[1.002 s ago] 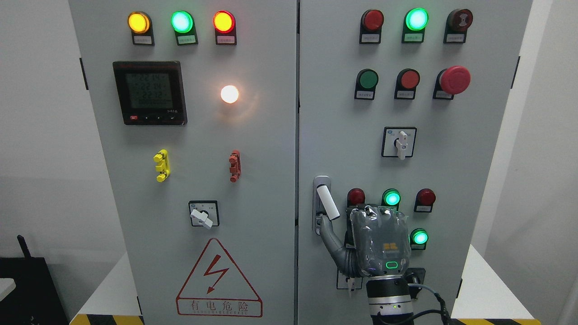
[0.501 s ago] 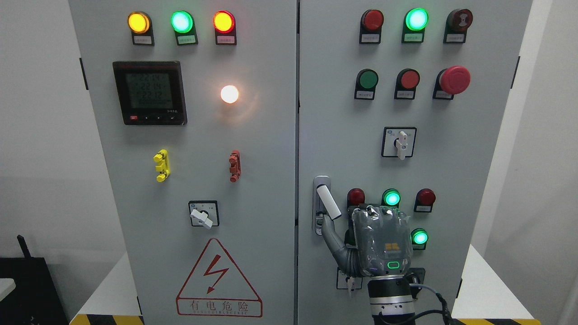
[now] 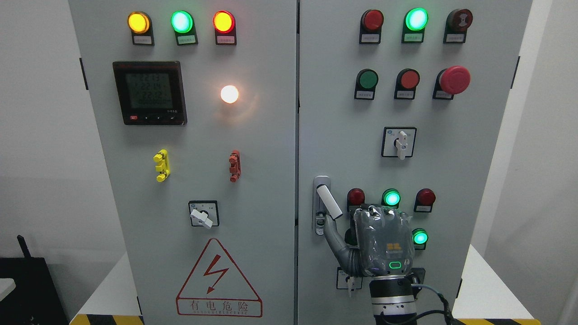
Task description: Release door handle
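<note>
The door handle point(image 3: 328, 202) juts out at about five o'clock from its mount on the right door point(image 3: 343, 135). Your right hand point(image 3: 384, 243) sits at its four o'clock, thumb touching the lower mount, fingers grasping nothing; draw straight back, clear of the buttons.

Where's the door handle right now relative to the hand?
Head view: the white door handle sits at the right door's left edge, tilted, just upper-left of the right hand, beside the dark red lamp.

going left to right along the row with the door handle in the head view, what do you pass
door handle → dark red lamp → lit green lamp → dark red lamp; the right hand sits just below them.
</note>
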